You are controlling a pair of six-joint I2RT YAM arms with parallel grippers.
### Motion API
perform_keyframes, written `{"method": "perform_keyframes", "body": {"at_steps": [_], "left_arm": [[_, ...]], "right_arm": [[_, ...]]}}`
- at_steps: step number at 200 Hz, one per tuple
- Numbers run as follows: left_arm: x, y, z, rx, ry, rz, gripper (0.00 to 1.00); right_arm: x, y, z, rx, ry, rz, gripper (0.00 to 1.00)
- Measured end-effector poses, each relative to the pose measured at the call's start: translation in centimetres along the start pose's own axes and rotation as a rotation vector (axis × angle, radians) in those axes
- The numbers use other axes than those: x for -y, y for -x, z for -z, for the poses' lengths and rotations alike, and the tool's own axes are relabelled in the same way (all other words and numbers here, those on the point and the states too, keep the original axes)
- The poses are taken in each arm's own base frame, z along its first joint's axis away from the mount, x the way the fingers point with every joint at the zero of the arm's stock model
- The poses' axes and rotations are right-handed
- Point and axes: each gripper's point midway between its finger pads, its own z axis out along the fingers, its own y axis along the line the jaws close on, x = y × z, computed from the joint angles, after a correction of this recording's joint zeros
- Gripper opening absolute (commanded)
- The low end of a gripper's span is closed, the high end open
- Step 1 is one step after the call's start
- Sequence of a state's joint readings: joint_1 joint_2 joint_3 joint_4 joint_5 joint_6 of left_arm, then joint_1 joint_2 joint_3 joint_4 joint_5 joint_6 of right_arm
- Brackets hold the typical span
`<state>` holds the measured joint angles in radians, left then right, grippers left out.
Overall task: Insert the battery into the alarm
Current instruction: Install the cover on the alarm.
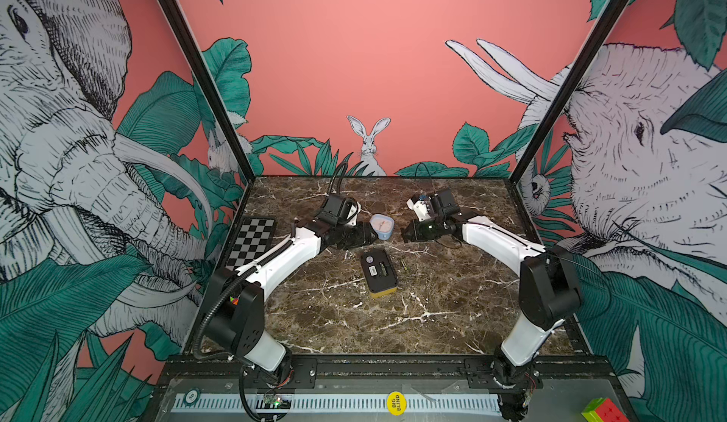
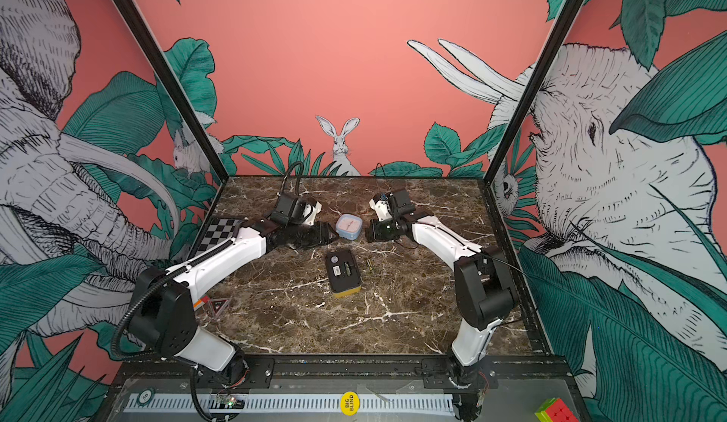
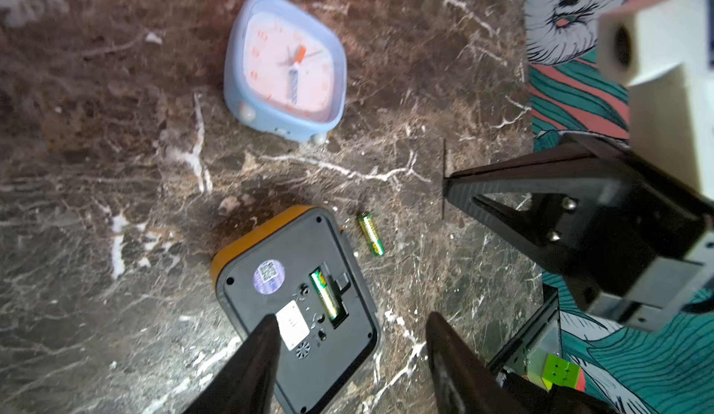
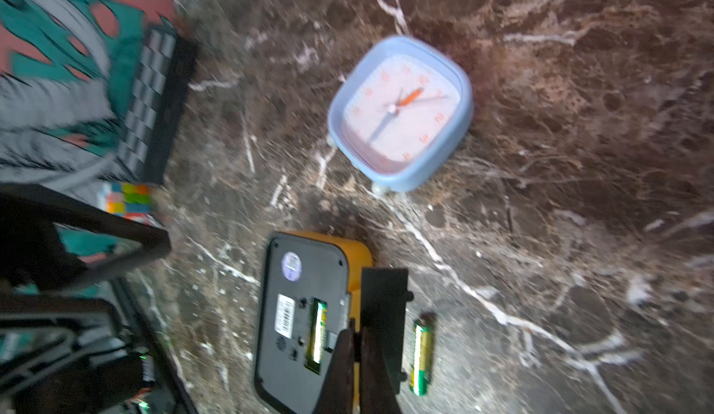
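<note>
- Closest to you, a yellow chip (image 1: 395,402) and a colour cube (image 1: 602,412) lie on the front rail, off the desk (image 1: 452,313); neither serves this job.
- Next comes the alarm (image 1: 378,274), laid face down so its grey back and open battery bay point upward.
- One fitted battery (image 3: 325,294) sits in the bay. The loose battery (image 1: 403,265) lies on the desk just beside the alarm, not touching it, and is likely meant for the free slot.
- Your left end effector (image 3: 351,317) hangs behind the alarm with its fingers spread wide and empty, well placed to fetch that battery.
- Your right end effector (image 4: 357,335) is pinched tight on a thin black cover (image 4: 384,300), probably the bay's lid, held aside so the bay is open.
- Farthest, a blue clock (image 1: 382,225) rests between both arms.
</note>
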<state>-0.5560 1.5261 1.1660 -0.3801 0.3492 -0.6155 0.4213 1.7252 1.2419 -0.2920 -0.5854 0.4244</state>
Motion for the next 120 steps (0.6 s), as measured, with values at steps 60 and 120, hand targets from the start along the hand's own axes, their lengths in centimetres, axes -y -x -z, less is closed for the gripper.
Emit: {"method": "perform_keyframes", "body": {"at_steps": [60, 120], "left_arm": [[3.3, 0.5, -1.1, 0.046, -0.091, -0.135, 0.52], [3.6, 1.5, -1.0, 0.100, -0.086, -0.233, 0.49]], "right_arm": [[-3.2, 2.7, 0.6, 0.120, 0.264, -0.223, 0.00], [-5.5, 5.1, 2.3, 0.214, 0.414, -0.331, 0.00]]}}
